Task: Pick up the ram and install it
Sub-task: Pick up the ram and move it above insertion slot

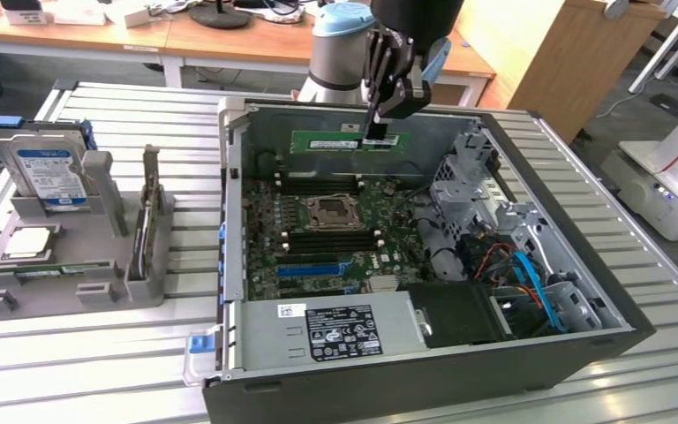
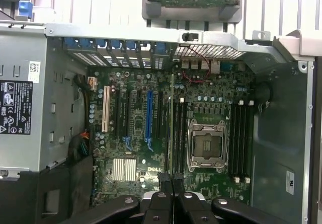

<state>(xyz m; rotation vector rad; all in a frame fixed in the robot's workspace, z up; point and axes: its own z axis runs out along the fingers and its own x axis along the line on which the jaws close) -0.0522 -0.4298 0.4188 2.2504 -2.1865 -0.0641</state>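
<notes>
We see an open computer case [image 1: 621, 329] lying on its side on a slatted metal tabletop [image 1: 92, 367], with the green motherboard [image 1: 369, 243] facing up. The arm's black end effector [image 1: 377, 132] hangs over the far part of the case, closed on the top edge of the ram [image 1: 325, 140] near one end. The ram is a long green stick, held level and on edge above the board.

In the wrist view we look straight down. The end effector [image 2: 172, 182] grips the ram [image 2: 171, 118], which appears as a thin line running alongside the black memory slots [image 2: 179, 133] beside the empty processor socket [image 2: 206, 146].

At the exterior view's left, a grey holder [image 1: 151, 284] carries a hard drive [image 1: 47, 168] and a square processor chip [image 1: 29, 241].
</notes>
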